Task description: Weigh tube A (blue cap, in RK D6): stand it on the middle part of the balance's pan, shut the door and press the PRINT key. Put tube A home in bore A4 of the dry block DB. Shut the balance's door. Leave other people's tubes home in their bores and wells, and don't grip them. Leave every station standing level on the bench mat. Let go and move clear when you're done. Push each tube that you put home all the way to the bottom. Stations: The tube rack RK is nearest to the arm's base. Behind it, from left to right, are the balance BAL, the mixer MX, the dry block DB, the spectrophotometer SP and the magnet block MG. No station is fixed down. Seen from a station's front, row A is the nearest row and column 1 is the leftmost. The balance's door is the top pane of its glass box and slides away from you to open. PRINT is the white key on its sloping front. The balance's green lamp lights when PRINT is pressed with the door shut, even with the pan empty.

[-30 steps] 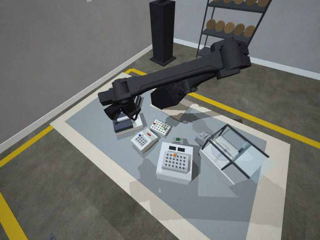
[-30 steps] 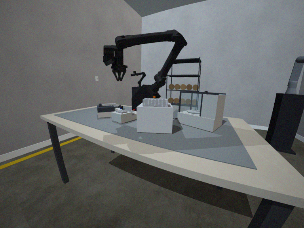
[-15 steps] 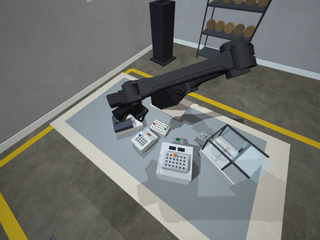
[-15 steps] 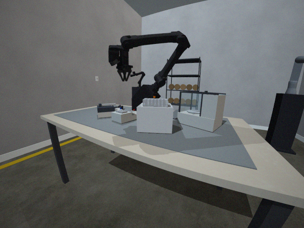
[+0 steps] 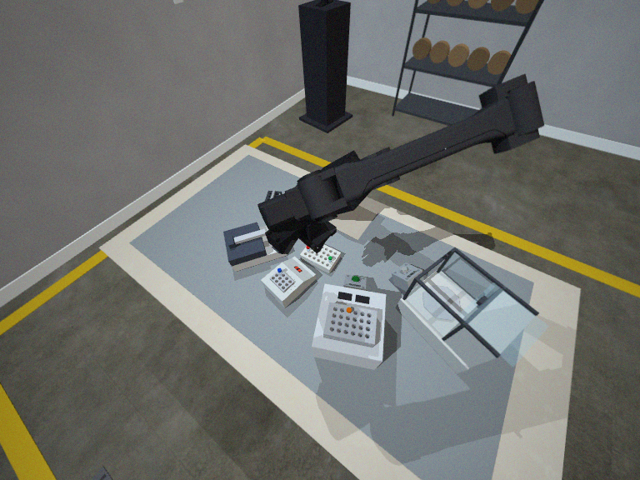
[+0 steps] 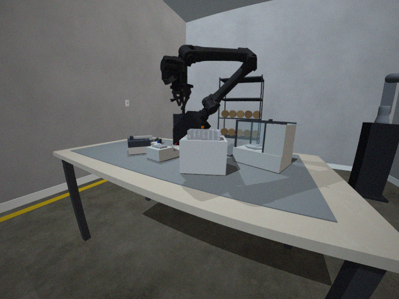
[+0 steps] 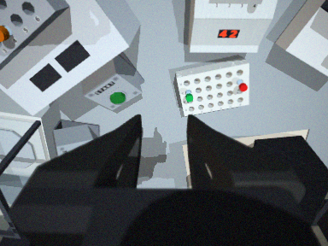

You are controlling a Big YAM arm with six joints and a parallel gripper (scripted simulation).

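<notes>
My gripper (image 5: 299,247) (image 6: 181,107) (image 7: 164,123) hangs high near the rack (image 7: 213,73), part-way open, with nothing between its fingers. Tube A's blue cap (image 5: 279,270) shows at bore A4 of the dry block (image 5: 307,276) (image 7: 232,44); how deep it sits I cannot tell. The balance (image 5: 428,330) (image 6: 244,155) stands at the right in the top and exterior views, partly cut off in the wrist view. Its top pane (image 5: 509,317) appears slid back, leaving the box open over the pan. I see no tube on the pan. The lamp's state is too small to tell.
The mixer (image 5: 331,351) (image 6: 202,157) (image 7: 100,38) holds an orange-capped tube (image 5: 349,310) (image 7: 3,33). The rack holds a red-capped tube (image 7: 243,87) and a green-capped one (image 7: 189,98). The navy-and-white spectrophotometer (image 5: 245,250) and black magnet block (image 5: 272,195) stand beyond.
</notes>
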